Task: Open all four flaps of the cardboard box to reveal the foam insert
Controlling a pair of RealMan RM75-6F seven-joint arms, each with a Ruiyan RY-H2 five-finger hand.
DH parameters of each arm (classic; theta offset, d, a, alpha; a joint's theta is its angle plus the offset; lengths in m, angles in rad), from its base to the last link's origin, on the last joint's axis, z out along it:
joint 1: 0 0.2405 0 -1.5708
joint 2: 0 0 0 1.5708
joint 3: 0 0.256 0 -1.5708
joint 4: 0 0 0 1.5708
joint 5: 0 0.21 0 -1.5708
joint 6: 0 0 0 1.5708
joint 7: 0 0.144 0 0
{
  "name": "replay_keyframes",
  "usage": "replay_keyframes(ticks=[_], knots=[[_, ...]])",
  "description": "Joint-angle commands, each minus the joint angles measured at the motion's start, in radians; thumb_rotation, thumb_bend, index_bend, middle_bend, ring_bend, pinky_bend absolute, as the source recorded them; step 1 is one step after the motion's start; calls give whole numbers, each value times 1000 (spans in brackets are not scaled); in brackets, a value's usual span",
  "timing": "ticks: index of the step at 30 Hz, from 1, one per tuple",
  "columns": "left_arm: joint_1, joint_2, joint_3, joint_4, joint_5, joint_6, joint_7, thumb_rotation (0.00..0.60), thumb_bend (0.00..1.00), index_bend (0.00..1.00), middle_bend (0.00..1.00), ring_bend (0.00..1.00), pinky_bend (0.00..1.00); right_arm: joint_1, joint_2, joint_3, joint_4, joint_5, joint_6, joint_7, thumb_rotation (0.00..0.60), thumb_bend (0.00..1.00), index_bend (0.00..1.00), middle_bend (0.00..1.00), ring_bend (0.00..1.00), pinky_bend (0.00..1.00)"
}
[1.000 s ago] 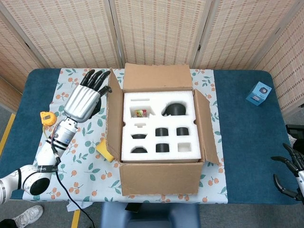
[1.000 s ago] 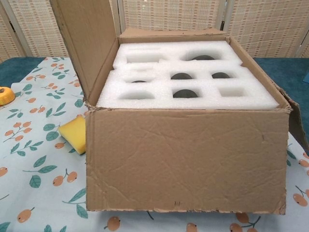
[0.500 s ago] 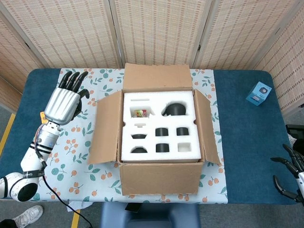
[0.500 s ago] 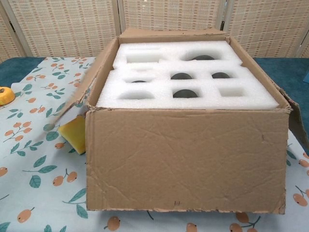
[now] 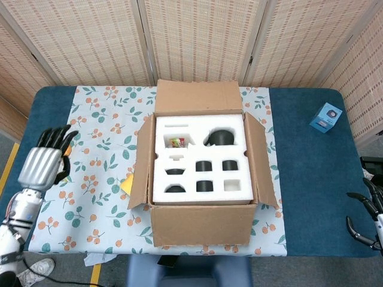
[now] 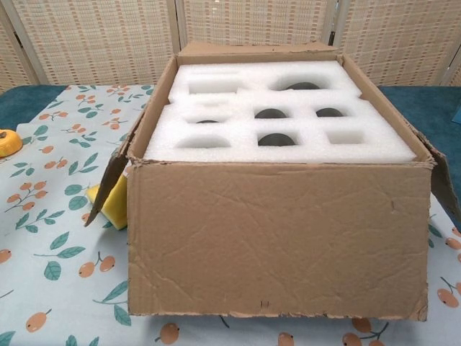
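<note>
The cardboard box (image 5: 200, 224) stands mid-table with its white foam insert (image 5: 199, 158) showing from above. The back flap (image 5: 198, 97) lies folded outward. The left flap (image 5: 139, 164) and right flap (image 5: 261, 161) slant outward, and the front flap hangs down the near side (image 6: 277, 238). In the chest view the left flap (image 6: 119, 169) droops beside the foam insert (image 6: 281, 122). My left hand (image 5: 42, 167) hovers far to the left of the box, fingers apart and empty. My right hand (image 5: 366, 216) shows partly at the lower right edge, fingers apart, holding nothing.
A yellow sponge (image 5: 127, 185) lies on the floral cloth (image 5: 96, 125) under the left flap, and shows again (image 6: 108, 202) in the chest view. An orange object (image 6: 7, 141) sits at the far left. A small blue box (image 5: 326, 116) stands at the back right.
My left hand has drawn away from the left flap, down and to the left, toward the table's left edge. The flap dropped outward, then sagged lower. The right hand barely moved.
</note>
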Motion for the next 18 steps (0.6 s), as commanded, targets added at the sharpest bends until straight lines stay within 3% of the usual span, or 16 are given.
replay_keyframes(ticks=[1, 5, 9, 14, 18], knots=[[173, -5, 126, -11, 2, 112, -29, 600, 647, 64, 43, 0, 0, -10, -52, 50, -30, 74, 16, -191, 328, 546, 158, 0, 0, 0], [312, -108, 170, 61, 46, 273, -24, 600, 561, 60, 28, 0, 0, -6, -76, 73, -70, 120, 3, -319, 351, 546, 148, 0, 0, 0], [401, -202, 183, 159, 124, 398, -29, 600, 527, 59, 26, 0, 0, -2, -85, 84, -89, 146, -14, -370, 353, 545, 148, 0, 0, 0], [437, -230, 179, 206, 200, 441, -52, 600, 446, 34, 2, 0, 0, 0, -70, 84, -112, 168, -48, -362, 354, 546, 148, 0, 0, 0], [443, -239, 177, 246, 255, 439, -68, 600, 439, 29, 0, 0, 0, -7, -63, 75, -119, 139, -33, -344, 355, 545, 148, 0, 0, 0]])
